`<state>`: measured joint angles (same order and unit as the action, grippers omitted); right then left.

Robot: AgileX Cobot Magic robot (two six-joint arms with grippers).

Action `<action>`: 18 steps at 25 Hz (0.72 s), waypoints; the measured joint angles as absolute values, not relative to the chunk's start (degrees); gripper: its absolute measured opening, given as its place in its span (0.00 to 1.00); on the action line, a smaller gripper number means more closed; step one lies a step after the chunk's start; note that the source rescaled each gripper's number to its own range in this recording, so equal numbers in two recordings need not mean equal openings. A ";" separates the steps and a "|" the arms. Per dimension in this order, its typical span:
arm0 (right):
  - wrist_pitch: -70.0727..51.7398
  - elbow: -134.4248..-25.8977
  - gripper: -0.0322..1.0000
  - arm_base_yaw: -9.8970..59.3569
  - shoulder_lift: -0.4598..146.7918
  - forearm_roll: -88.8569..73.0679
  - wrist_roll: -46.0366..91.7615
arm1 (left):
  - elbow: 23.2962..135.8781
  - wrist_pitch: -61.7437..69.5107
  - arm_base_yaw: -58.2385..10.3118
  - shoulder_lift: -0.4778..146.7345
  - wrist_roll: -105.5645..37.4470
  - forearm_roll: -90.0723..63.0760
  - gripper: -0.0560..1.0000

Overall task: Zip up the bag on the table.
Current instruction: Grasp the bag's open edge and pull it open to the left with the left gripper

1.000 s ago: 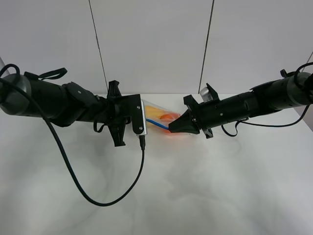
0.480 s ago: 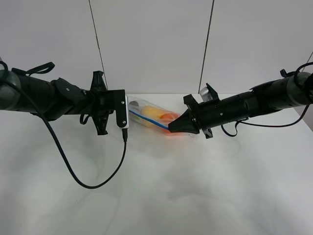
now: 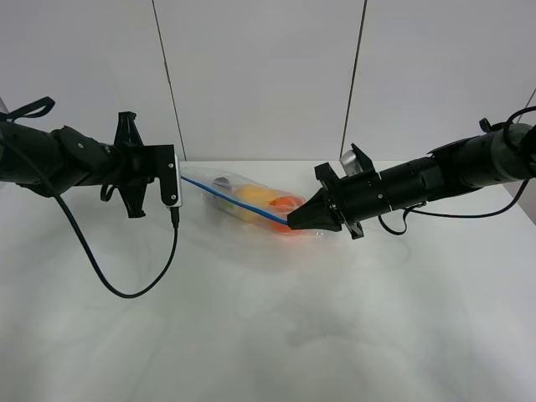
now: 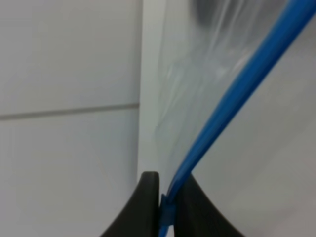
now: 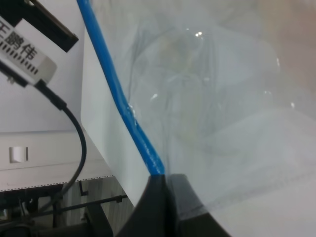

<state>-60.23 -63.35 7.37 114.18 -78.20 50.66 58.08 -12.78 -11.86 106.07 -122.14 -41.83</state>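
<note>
The clear plastic bag [image 3: 243,199] is stretched between both grippers above the white table [image 3: 268,318]; its blue strip [image 3: 234,201] runs taut from left to right. A yellow pear [image 3: 253,198] and an orange [image 3: 289,205] show through it. My left gripper [image 3: 181,177] is shut on the strip's left end; in the left wrist view [image 4: 165,210] the strip [image 4: 232,103] runs out from between its fingers. My right gripper [image 3: 293,223] is shut on the strip's right end, which the right wrist view [image 5: 163,180] shows too, with the strip [image 5: 118,98] close up.
A black cable [image 3: 126,285] hangs from the left wrist and loops onto the table. Both arms reach in from the sides. A grey panelled wall [image 3: 268,75] stands behind the table's far edge.
My left gripper has slid left along the blue strip, away from the right gripper, drawing the bag out longer. The right gripper has held still.
</note>
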 joint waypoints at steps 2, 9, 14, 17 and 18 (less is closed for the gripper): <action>-60.23 -63.35 0.03 7.37 114.18 -78.10 50.66 | 58.08 -12.79 -10.84 106.07 -122.14 -41.38 0.05; -60.36 -63.39 0.03 7.37 114.18 -78.46 50.66 | 58.08 -12.51 -10.48 106.07 -122.09 -41.06 0.05; -60.34 -63.39 0.03 7.37 114.18 -78.46 50.66 | 58.08 -11.99 -10.42 106.07 -121.52 -41.02 0.06; -60.37 -63.39 0.03 7.37 114.18 -77.02 50.66 | 58.08 -11.93 -9.98 106.07 -119.73 -41.02 0.18; -60.37 -63.39 0.03 7.37 114.18 -76.89 50.66 | 58.08 -11.93 -9.72 106.07 -118.98 -41.02 0.25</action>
<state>-60.37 -63.39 7.37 114.18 -76.90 50.66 58.08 -11.93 -9.72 106.07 -118.98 -41.02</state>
